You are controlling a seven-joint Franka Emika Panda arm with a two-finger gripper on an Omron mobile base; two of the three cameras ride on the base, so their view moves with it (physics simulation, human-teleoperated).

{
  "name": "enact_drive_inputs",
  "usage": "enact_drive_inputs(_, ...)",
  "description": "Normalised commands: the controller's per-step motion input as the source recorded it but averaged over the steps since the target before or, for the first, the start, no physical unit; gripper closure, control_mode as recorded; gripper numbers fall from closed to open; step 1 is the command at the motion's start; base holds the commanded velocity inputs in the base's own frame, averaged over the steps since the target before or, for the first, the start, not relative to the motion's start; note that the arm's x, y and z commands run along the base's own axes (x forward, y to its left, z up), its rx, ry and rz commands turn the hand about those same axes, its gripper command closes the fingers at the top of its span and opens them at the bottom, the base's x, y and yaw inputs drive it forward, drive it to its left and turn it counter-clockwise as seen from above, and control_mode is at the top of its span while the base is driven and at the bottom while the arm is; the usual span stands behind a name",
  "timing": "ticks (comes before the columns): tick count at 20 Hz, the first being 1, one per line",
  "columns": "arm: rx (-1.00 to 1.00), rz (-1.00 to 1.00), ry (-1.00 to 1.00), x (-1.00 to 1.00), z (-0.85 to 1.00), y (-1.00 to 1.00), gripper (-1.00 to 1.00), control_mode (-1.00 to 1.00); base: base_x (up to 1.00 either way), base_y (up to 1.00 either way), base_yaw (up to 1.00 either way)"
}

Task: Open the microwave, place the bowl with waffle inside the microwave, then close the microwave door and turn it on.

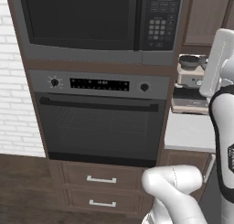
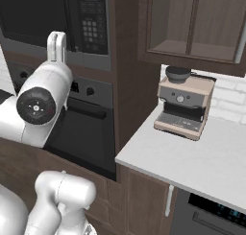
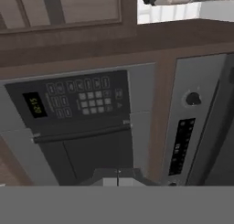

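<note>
- The microwave (image 1: 91,24) sits built in above the wall oven (image 1: 98,118), and the microwave door (image 1: 77,19) lies flush in its frame, so the task looks to be at its very start: getting that door open.
- In the hand view, rolled about a quarter turn, the slim handle (image 3: 82,133) runs across the picture just above the gripper (image 3: 118,178), with the keypad (image 3: 80,98) at 12 o'clock of it and the oven's knob (image 3: 193,98) off toward 2 o'clock.
- The fingers are pressed together with nothing between them; only the dark tips peek up at the bottom of that view.
- To do this step well, I judge the jaws must first spread, then slip around the handle squarely (not onto the keypad beside it), and pull along the door's swing arc rather than straight back, or the grip may slide off.
- The arm stands tall: in the left base view its white forearm (image 1: 218,63) rises at 3 o'clock, and in the right base view the wrist bulks at 9 o'clock with the hand reaching up before the microwave door, left of the keypad.
- I cannot spot the bowl; the counter (image 2: 192,157) carries an espresso machine (image 2: 185,107) with a dark cup on top.
</note>
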Motion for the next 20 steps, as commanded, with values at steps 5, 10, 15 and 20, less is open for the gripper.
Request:
enact_drive_inputs(5,0.13,-0.08,0.02,0.24,0.19,-0.09,1.00,-1.00,0.00,0.00,0.00)
enact_drive_inputs(10,0.01,0.00,0.34,0.60,-0.01,0.00,1.00,-1.00,0.00,0.00,0.00)
enact_drive_inputs(15,0.01,0.00,0.17,0.52,0.00,-0.03,1.00,-1.00,0.00,0.00,0.00)
enact_drive_inputs(20,0.00,0.00,0.00,0.50,-0.26,0.00,1.00,-1.00,0.00,0.00,0.00)
